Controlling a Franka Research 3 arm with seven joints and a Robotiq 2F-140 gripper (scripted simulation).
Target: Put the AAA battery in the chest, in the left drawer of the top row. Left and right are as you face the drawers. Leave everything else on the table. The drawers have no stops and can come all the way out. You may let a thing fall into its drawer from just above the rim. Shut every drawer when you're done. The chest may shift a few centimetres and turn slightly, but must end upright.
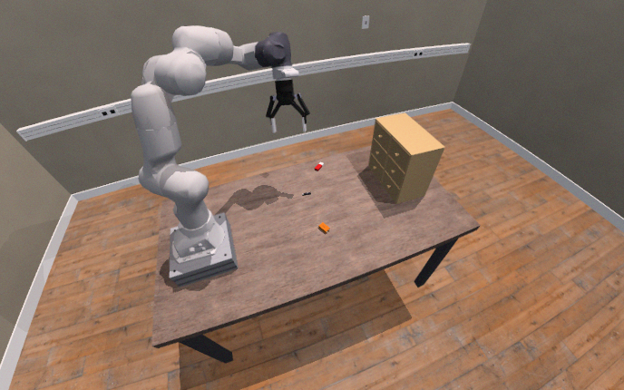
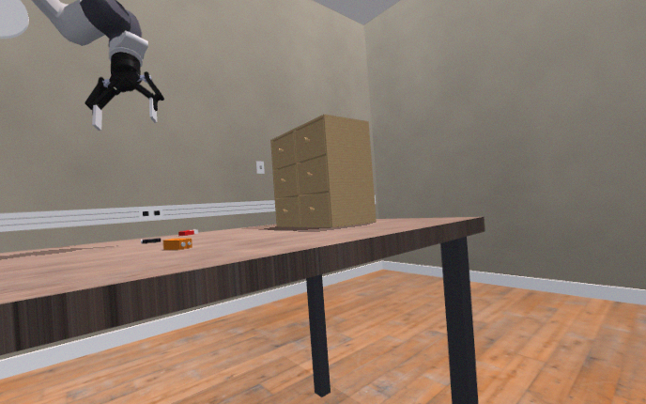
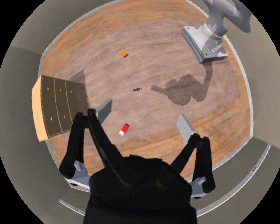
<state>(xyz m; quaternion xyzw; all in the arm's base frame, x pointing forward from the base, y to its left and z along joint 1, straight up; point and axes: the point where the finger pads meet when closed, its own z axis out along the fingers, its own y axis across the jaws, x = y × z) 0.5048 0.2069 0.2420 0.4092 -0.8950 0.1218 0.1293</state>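
Three small things on the table [image 1: 256, 271] and I only want one, which is where I expect trouble. Going left to right in the top view: the gripper [image 1: 288, 126] hangs high over the far edge, fingers spread wide with nothing in them, well apart from everything. Below and a bit right is the AAA battery [image 1: 306, 194], a tiny dark sliver lying flat out in the open middle. It's so thin that I reckon I could pinch air, or roll it away if one finger lands first. Next over are the red piece [image 1: 318, 166] toward the far side and the orange block [image 1: 324, 228] toward the near side; neither touches the battery, but a sloppy descent could knock one. Far right is the chest [image 1: 404, 157], upright, all six drawers looking shut from the exterior view. The top-left drawer [image 2: 284, 149] has a tiny knob and no stops, so a hard yank could pull it clean out or drag the whole chest over.
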